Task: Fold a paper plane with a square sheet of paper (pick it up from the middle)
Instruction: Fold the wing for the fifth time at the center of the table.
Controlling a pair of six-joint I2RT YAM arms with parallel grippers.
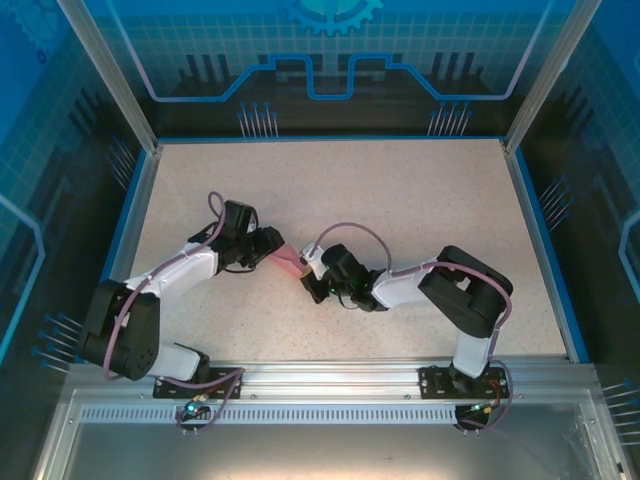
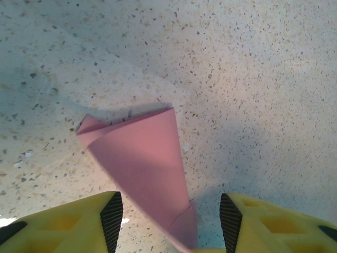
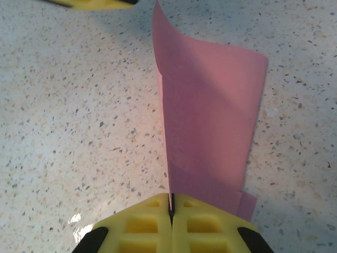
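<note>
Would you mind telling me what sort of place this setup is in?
Likely an enclosed robot workcell: a speckled tabletop, aluminium frame posts and blue printed wall panels around it.

The right pincer [image 3: 170, 211] pinches the edge of the pink paper plane [image 3: 210, 116] over the speckled table [image 3: 79, 105]

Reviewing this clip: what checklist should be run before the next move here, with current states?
1. Right tool shut on the pink paper: ok.
2. Left tool open, pads apart from the paper: ok.
3. Paper free of tears where visible: ok.
4. Paper lifted off the table: cannot tell.
5. Folds symmetric: cannot tell.
</note>
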